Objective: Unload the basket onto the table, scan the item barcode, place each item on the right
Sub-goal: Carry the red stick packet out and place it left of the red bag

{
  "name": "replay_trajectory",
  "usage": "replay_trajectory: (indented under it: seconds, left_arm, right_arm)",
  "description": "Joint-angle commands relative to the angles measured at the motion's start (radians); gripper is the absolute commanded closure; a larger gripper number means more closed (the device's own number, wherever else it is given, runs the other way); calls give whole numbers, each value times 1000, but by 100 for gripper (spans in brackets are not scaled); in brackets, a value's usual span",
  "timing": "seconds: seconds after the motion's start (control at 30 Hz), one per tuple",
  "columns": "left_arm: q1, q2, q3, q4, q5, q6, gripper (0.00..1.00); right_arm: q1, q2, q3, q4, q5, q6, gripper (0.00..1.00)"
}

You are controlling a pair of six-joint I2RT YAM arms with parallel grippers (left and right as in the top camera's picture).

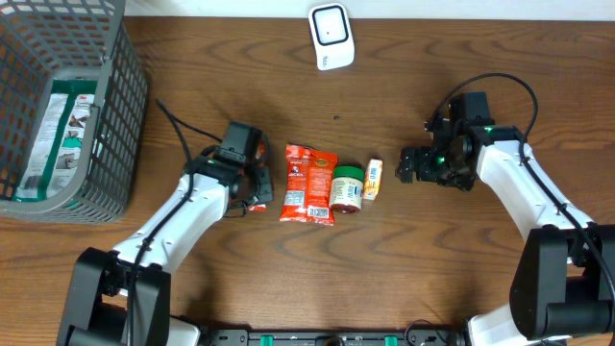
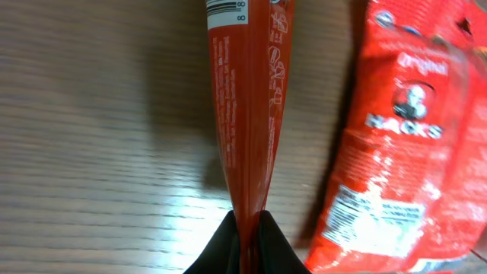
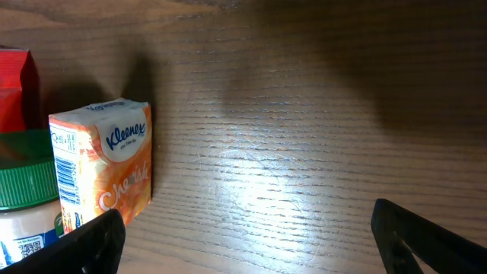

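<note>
The left pincer (image 2: 247,230) is closed tight around the middle of a red packet (image 2: 242,114) and holds nothing else. The packet stands on its narrow side, low at the desk (image 2: 91,152), left of centre; I cannot tell whether it touches the wood. Its barcode (image 2: 227,9) is at one end.

The main risk, I think, is this small grip. Only the middle is pinched, so the free ends can swing or bend when the arm turns, and the packet can slip out. Then the barcode may not face the scanner (image 1: 332,37), which stands well apart at the far edge of the desk, and the scan fails. A second risk is the bag (image 2: 403,152). It lies just beside the packet, so a sideways move can push or drag it.

Around: the basket (image 1: 120,115), with a package (image 1: 53,130) inside, sits at the far left, well apart. The bag, then the jar (image 1: 347,188) with a green lid, then the tissue pack (image 1: 373,179) lie in a close row to the right. The right pincer (image 1: 404,165) is wide open and empty, near the tissue pack. Nothing lies on the direct way from the packet to the scanner.
</note>
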Motion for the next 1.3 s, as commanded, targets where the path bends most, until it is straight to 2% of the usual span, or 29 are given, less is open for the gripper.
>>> replay_trajectory:
  seconds: [0.0, 0.07, 0.1, 0.13, 0.17, 0.2, 0.23, 0.27, 0.43, 0.47, 0.53, 0.6, 0.77, 0.9, 1.0, 1.03, 1.07, 1.13, 1.17, 1.23, 1.27]
  left_arm:
    - [-31, 10, -11, 3, -51, -2, 92]
    - [-34, 10, -11, 5, -53, -7, 92]
    - [-34, 10, -11, 5, -53, -11, 87]
    - [-34, 10, -11, 4, -53, -10, 76]
    - [-34, 10, -11, 4, -53, -10, 60]
    - [-34, 10, -11, 4, -53, -10, 38]
    - [-34, 10, -11, 4, -53, -10, 25]
    - [-34, 10, -8, 4, -45, -9, 20]
    - [-33, -2, 78, -56, -31, 77, 21]
    - [-33, -5, 101, -70, -31, 79, 28]
    - [-33, -9, 150, -98, -31, 79, 67]
    - [-33, -10, 168, -103, -31, 79, 93]
    - [-26, -10, 201, -143, -21, 109, 93]
    - [67, -10, 548, -441, 9, 233, 93]
    - [199, -10, 870, -579, -97, 259, 92]
    - [232, -10, 923, -583, -116, 263, 89]
    - [291, -10, 1002, -578, -143, 274, 70]
    - [393, -10, 1083, -536, -159, 303, 55]
    - [450, -10, 1102, -499, -159, 318, 43]
    - [534, -9, 1102, -436, -159, 356, 34]
    - [586, 0, 1100, -411, -159, 381, 27]
  right_arm:
    - [-6, -8, 12, -1, 2, -4, 1]
    - [-6, -8, 12, -1, 1, -4, 1]
    - [-6, -8, 12, -1, 1, -3, 1]
    - [-6, -8, 12, -1, 2, -4, 1]
    - [-6, -8, 12, -1, 2, -3, 1]
    - [-6, -8, 12, -1, 1, -3, 1]
    - [-6, -8, 12, -1, 1, -4, 1]
    - [-6, -8, 12, -1, 2, -4, 1]
    - [-6, -8, 12, -1, 2, -4, 1]
    - [-6, -7, 12, -1, 2, -4, 1]
    - [-6, -8, 12, -1, 2, -3, 1]
    - [-6, -8, 12, -1, 2, -4, 1]
    - [-6, -8, 12, -1, 1, -4, 1]
    - [-6, -7, 12, -1, 2, -4, 1]
    - [-6, -8, 12, -1, 1, -4, 1]
    - [-6, -8, 12, -1, 2, -4, 1]
    - [-6, -8, 12, -1, 1, -4, 1]
    - [-6, -7, 12, -1, 2, -4, 1]
    - [-6, -7, 12, -1, 2, -3, 1]
    - [-6, -7, 12, -1, 2, -3, 1]
    - [-6, -8, 12, -1, 1, -4, 1]
